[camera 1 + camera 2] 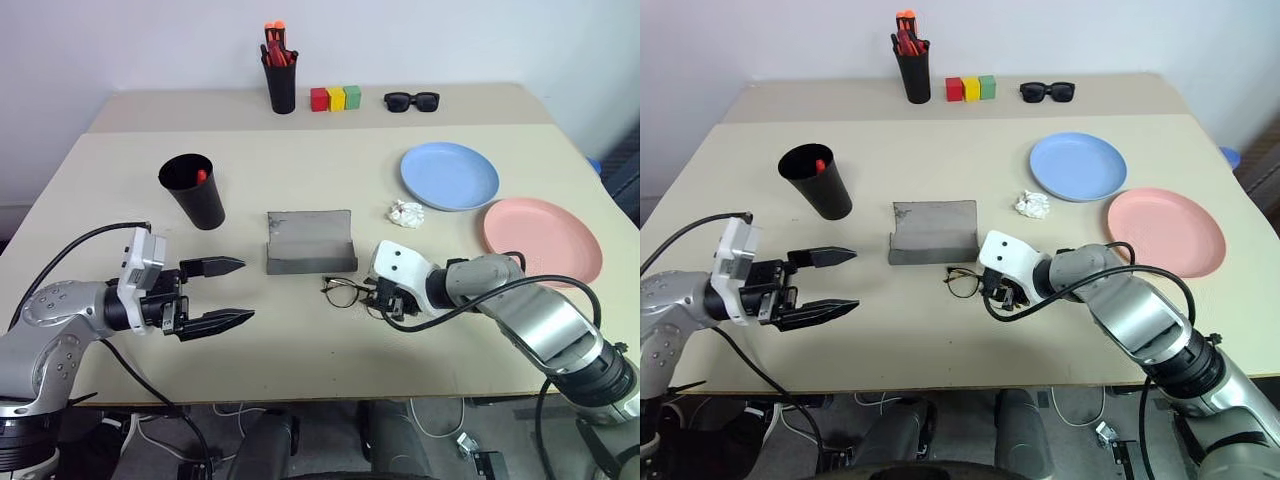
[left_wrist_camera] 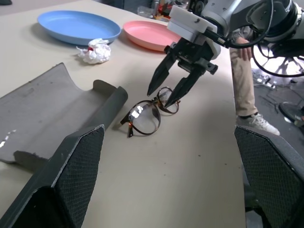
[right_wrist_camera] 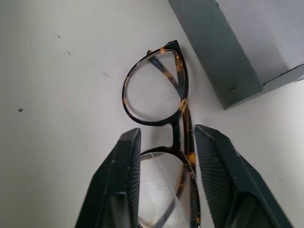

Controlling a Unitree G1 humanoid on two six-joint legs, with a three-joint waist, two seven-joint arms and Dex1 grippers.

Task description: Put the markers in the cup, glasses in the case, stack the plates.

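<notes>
The tortoiseshell glasses lie flat on the table just in front of the open grey case. My right gripper points down at them, its two fingers closed in on either side of one lens beside the bridge. Off to the left, my left gripper hovers open and holds nothing, aimed toward the case. The black cup stands behind it with a red marker inside. At the right, the light blue plate and the pink plate sit side by side, apart.
A crumpled white paper lies between the case and the blue plate. At the back stand a black pen pot with orange-red pens, three coloured blocks and dark sunglasses. A person's leg stands beyond the table edge.
</notes>
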